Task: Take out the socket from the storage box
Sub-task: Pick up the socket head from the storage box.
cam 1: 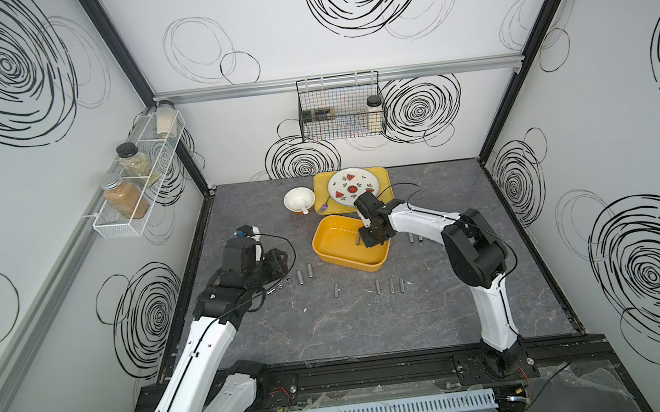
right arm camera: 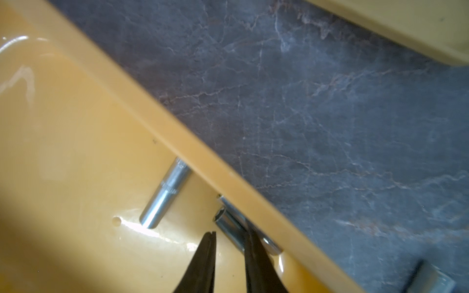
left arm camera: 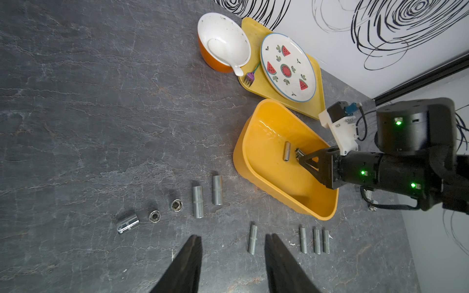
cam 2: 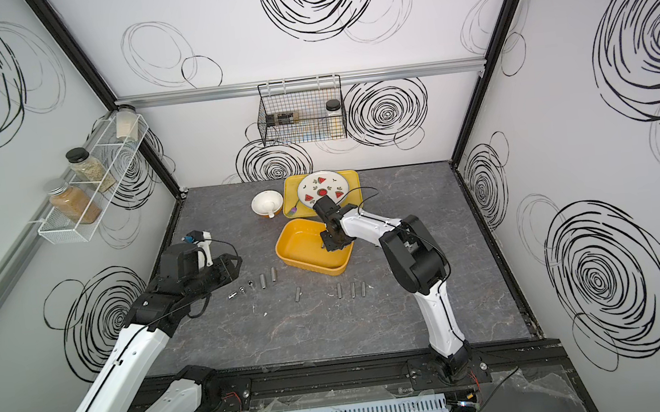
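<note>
A grey marbled worktop [cam 1: 374, 327] between swirl-patterned walls carries the storage box [cam 1: 335, 235] in both top views, with loose sockets [cam 1: 378, 286] lying in front of it. The right pincer [cam 1: 365, 241] dips into the box.

From the left wrist, the left pincer [left arm camera: 233, 237] hovers released above the worktop, holding nothing.

From the right wrist, the right pincer's fingers straddle a socket [right arm camera: 228, 223] on the box floor beside the wall. Whether they pinch it I cannot tell. A second socket [right arm camera: 165, 197] lies nearby.
</note>
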### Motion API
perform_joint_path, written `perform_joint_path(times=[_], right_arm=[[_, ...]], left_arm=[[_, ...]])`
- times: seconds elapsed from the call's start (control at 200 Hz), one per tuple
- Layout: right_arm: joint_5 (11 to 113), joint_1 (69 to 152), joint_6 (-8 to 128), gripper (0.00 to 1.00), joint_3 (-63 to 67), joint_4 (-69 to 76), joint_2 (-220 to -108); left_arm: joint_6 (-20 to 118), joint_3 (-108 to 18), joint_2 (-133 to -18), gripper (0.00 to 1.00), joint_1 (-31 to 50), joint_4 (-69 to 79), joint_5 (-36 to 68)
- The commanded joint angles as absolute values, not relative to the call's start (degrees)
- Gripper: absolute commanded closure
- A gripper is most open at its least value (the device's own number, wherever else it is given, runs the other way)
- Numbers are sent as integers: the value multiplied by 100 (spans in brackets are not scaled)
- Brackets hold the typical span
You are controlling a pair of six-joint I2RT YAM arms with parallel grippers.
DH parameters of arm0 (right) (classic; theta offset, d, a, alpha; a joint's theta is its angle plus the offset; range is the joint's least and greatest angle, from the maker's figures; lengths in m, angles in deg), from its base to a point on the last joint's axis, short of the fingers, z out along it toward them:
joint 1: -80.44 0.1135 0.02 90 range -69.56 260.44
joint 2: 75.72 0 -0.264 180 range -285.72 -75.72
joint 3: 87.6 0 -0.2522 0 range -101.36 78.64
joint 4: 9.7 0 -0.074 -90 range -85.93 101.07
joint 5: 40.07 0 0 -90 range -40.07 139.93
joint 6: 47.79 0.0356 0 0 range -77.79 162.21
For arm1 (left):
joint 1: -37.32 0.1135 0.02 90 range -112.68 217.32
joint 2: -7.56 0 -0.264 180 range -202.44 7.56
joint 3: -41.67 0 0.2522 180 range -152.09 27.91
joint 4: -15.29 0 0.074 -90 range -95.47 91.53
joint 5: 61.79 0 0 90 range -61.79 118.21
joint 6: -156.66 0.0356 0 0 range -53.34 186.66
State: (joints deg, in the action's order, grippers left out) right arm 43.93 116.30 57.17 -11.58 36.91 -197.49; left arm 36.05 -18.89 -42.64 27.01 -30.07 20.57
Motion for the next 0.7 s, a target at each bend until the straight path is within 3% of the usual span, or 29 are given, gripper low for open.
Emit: perform_joint_path(times=[0.0,0.37,0.696], right_arm=[[4579,11757,5748,76,-1147,4106,-20124],[4674,11806,6013,78,-1152,4238,-20342],[4762,11832,6270,89,-1403,4008,-19791]], left_arm=[[3704,-1814,-4263,52,2770,-2762,1986],[3748,-1805,-4342,52,2898,-2746,1828],[3742,-1797,-4361,52,2935,-2747,1810]])
